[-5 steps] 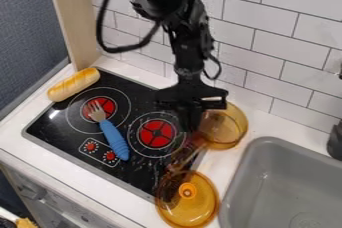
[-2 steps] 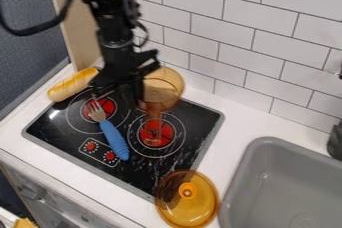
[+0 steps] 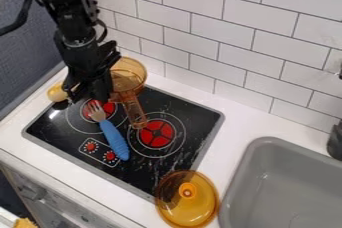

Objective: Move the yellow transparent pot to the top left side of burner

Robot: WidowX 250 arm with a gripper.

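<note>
The gripper [image 3: 102,91] is at the upper left of the stove, shut on the left rim of the yellow transparent pot [image 3: 129,75]. The pot sits against the gripper's right side, near the stove's back edge, and its handle [image 3: 135,114] points down toward the right burner. Whether its base touches the surface cannot be told. Below the gripper is the red left burner [image 3: 107,110], partly covered by it.
A blue-handled fork [image 3: 113,139] lies across the left burner and stovetop. The bread's end [image 3: 57,92] shows left of the gripper. A yellow lid [image 3: 188,199] rests at the stove's lower right corner, beside the grey sink [image 3: 284,187]. A tiled wall stands behind.
The gripper and pot have moved together leftward, from the counter right of the stove to its upper left. The arm now covers most of the bread. Fork and lid have not moved.
</note>
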